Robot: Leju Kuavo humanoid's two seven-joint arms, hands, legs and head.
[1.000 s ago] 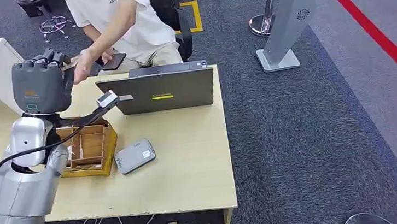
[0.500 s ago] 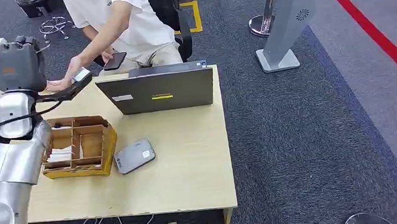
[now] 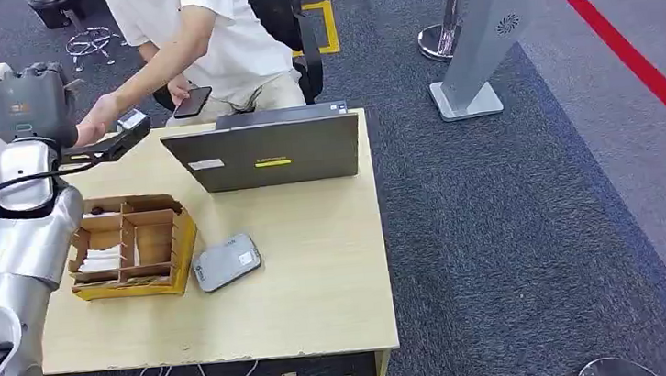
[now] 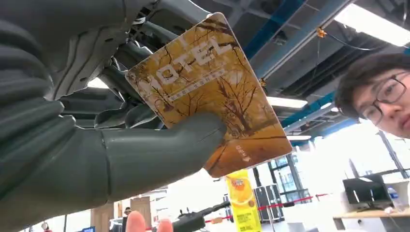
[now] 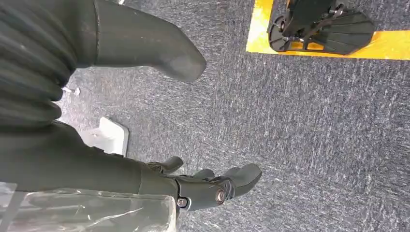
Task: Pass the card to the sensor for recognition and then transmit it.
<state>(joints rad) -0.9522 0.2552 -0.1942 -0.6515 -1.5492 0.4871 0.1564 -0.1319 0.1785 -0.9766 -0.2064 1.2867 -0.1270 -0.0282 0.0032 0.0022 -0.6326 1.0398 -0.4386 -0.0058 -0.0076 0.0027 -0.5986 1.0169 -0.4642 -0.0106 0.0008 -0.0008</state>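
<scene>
A yellow-brown card (image 4: 212, 92) sits pinched between the thumb and fingers of the robot's left hand (image 4: 121, 121), raised at the upper left of the head view beside a person's reaching hand (image 3: 97, 119). The right hand (image 5: 203, 186) hangs over carpet, fingers apart, holding nothing. On the table (image 3: 321, 290), centre-left, lie a grey sensor (image 3: 225, 262), a divided box (image 3: 132, 249) and a laptop (image 3: 266, 153).

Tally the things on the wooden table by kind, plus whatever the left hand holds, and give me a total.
Laptop: 1
Compartment box: 1
Grey card sensor: 1
Hotel card, held in the left hand: 1
Total: 4
</scene>
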